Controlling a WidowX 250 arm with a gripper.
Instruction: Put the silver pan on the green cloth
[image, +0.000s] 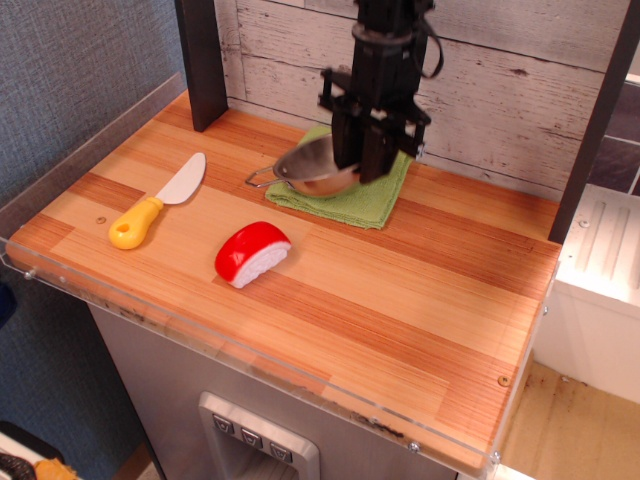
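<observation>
Your fingers (362, 172) grip the pan (313, 169) by its right rim, tilted over the cloth's (368, 199) left half.

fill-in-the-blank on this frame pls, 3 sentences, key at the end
1. The gripper holds the silver pan over the ____ cloth.
2. The knife left of the cloth has a ____ handle.
3. The toy in front of the cloth is red and ____.

Missing words: green; yellow; white
</observation>
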